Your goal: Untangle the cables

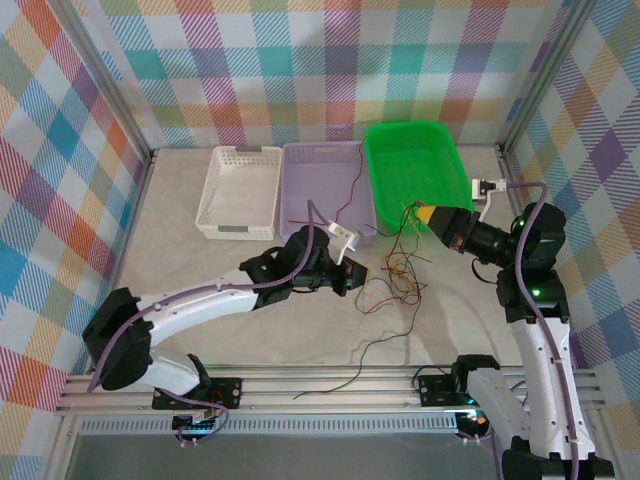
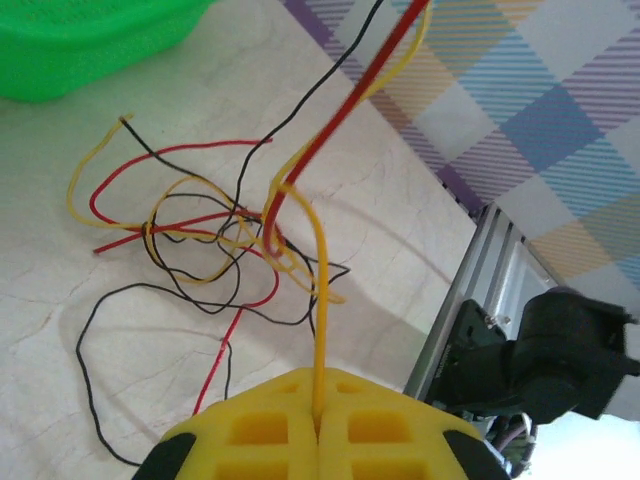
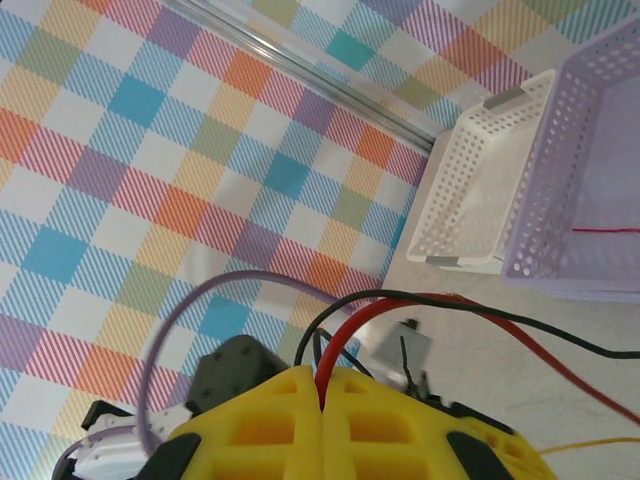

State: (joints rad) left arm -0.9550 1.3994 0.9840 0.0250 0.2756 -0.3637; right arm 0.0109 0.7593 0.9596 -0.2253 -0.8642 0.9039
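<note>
The cables lie as a tangle of thin yellow, red and black strands on the table, between my two grippers. My left gripper is just left of the tangle. In the left wrist view its yellow jaws are shut on a yellow cable that rises from the seam towards the knot. My right gripper hovers by the green basket's near corner. In the right wrist view it is shut on a red cable, and a black cable arcs out beside it.
Three baskets stand in a row at the back: white, lavender with a red strand inside, and green. One dark strand trails to the front aluminium rail. Checked walls enclose the table.
</note>
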